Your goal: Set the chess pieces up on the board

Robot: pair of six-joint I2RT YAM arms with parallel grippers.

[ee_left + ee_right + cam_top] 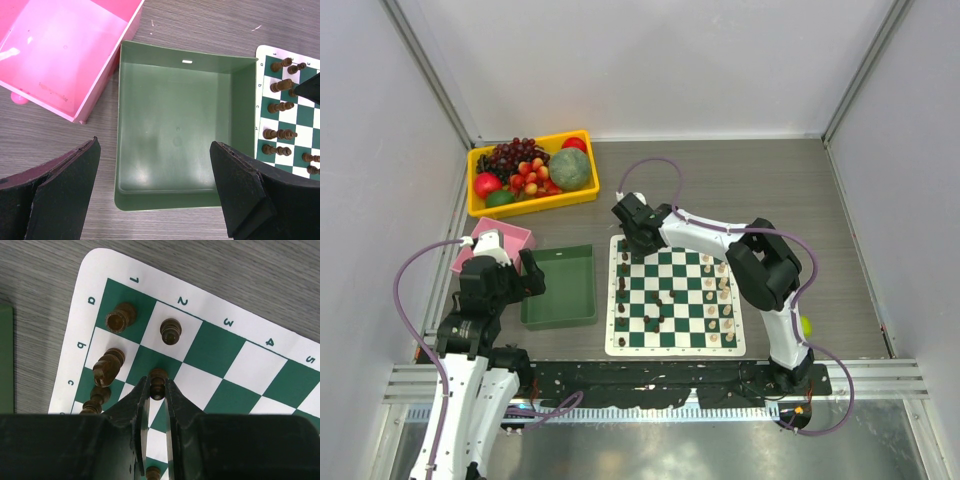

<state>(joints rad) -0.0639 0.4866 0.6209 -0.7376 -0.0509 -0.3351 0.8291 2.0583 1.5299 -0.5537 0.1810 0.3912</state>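
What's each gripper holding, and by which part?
Right gripper pinches a dark pawn by its head. Left gripper is open, holding nothing.

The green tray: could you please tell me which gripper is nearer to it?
Left. The left gripper is at the green tray's left rim, fingers open; the right gripper is past its right side, over the board, holding a dark pawn.

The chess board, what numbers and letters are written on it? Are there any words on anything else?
"1", "2", "3", "4", "5": on the white border of the board, along one edge, in the right wrist view.
"a", "b", "c": on the border of the adjoining edge.
Board edge letters in the left wrist view: too blurred to read.
Faint marking inside the pink tray: too small to read.
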